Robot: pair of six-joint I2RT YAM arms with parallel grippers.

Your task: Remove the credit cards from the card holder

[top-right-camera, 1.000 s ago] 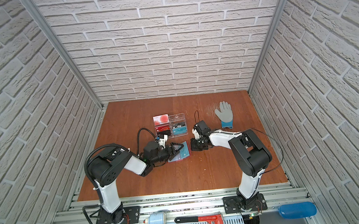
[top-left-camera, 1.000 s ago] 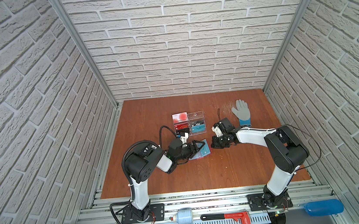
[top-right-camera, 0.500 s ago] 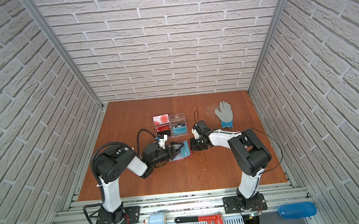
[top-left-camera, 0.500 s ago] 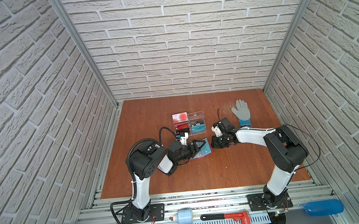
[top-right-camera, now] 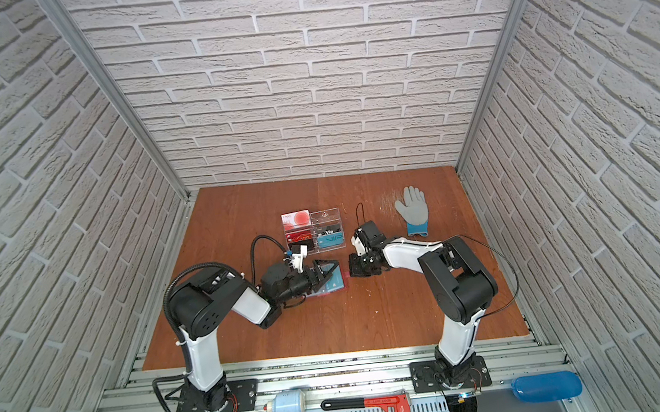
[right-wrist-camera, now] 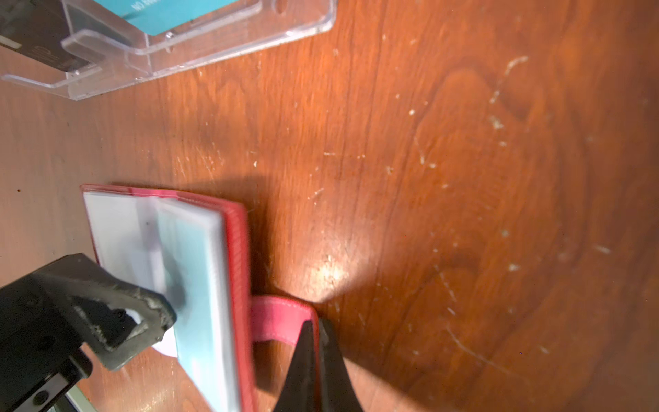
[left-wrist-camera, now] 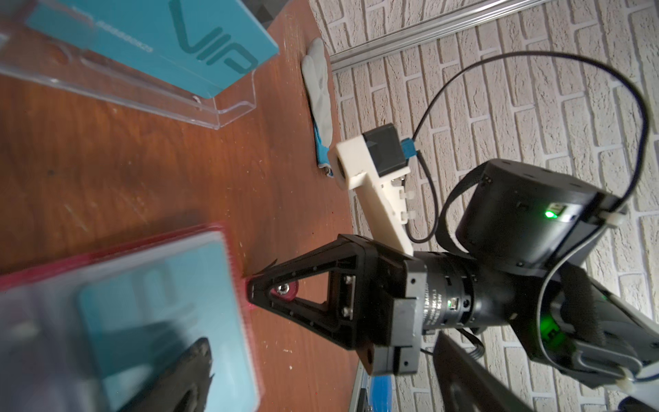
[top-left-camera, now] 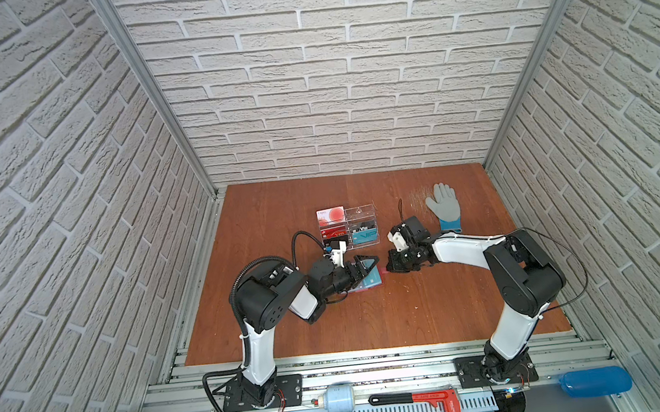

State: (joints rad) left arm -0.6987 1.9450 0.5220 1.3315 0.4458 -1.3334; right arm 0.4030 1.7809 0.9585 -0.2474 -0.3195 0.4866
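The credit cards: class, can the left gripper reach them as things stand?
Probably yes: the card holder lies open, left gripper open at the credit cards; right gripper only pinches the snap tab.

Red card holder (right-wrist-camera: 236, 257) open and flat, snap tab (right-wrist-camera: 281, 319) outstretched, pale blue and teal credit cards (right-wrist-camera: 194, 249) stacked inside.

On my wooden table (top-left-camera: 373, 319), mid-frame: open red card holder (top-left-camera: 370, 288), clear card stand (top-left-camera: 360, 213) above, grey glove (top-left-camera: 443, 208) right.

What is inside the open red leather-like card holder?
Inside the card holder show pale blue sleeves and a teal credit card. A black finger of the left gripper covers part, so the number of cards is hidden.
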